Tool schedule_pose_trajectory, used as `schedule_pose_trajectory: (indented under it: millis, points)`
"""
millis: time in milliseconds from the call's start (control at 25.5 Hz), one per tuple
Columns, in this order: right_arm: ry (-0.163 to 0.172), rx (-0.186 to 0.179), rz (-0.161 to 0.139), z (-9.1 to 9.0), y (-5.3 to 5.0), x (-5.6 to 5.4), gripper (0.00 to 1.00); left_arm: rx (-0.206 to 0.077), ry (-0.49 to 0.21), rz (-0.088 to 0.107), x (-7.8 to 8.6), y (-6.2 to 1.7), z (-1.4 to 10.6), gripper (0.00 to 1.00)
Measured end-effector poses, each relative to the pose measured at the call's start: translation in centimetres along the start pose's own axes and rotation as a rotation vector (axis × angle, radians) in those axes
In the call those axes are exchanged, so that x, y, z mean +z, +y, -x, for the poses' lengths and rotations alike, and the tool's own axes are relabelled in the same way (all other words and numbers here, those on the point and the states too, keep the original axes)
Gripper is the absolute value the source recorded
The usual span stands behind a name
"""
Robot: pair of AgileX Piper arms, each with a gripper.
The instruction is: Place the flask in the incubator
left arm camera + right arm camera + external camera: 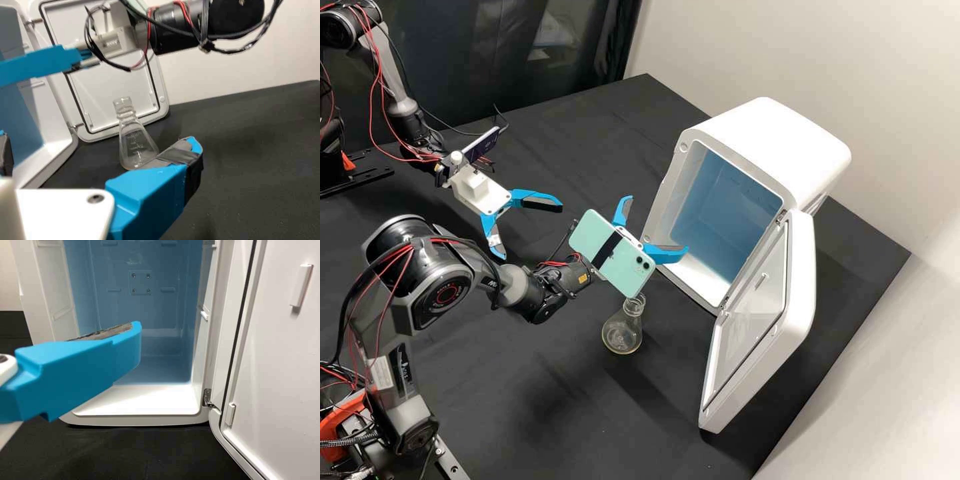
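Status check: the flask (623,327) stands upright on the black counter (553,400), right in front of the incubator (773,140) and close to its door (780,293), which hangs wide open. Nothing's gripping it, and it's not between any fingers.

The right fingers (670,253) are spread wide and sit up at the mouth of the incubator, above the flask and a bit past it. So the flask is basically under that arm's wrist, below the mint phone (613,252) strapped there. From the right wrist view you look past one blue finger (80,365) straight into the pale blue inside.

The left fingers (537,200) are spread wide too, holding nothing, well apart from the flask on the side away from the incubator. In the left wrist view the flask (132,142) shows just past a fingertip (190,150), not touching as far as I can tell, with the door behind it.
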Motion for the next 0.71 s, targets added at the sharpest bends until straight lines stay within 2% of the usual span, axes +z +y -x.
schedule_pose_trajectory:
  millis: [78, 314, 392, 470, 510, 588, 706]
  points:
    - [0.000, 0.000, 0.000, 0.0, 0.0, 0.0, 1.00, -0.004, 0.000, -0.004, 0.0, -0.15, -0.1, 1.00]
    - [0.000, 0.000, -0.005, 0.0, 0.0, 0.0, 1.00, -0.004, 0.000, -0.001, -0.1, -0.23, -0.3, 1.00]
    - [0.002, 0.002, -0.005, 0.0, 0.0, 0.0, 1.00, -0.005, -0.003, 0.024, -0.1, -0.38, -0.6, 1.00]
    - [0.010, 0.009, -0.005, 0.0, 0.1, -0.1, 1.00, -0.017, 0.007, 0.066, -0.2, -0.67, -0.9, 1.00]
    - [0.019, 0.017, -0.005, 0.0, 0.2, -0.2, 1.00, -0.030, 0.009, 0.097, -0.2, -0.80, -1.1, 1.00]
    - [0.027, 0.025, -0.005, 0.0, 0.2, -0.2, 1.00, -0.054, 0.018, 0.128, -0.2, -0.90, -1.3, 1.00]
    - [0.033, 0.030, -0.005, -0.1, 0.1, -0.1, 1.00, -0.079, 0.036, 0.156, -0.2, -1.03, -1.6, 1.00]
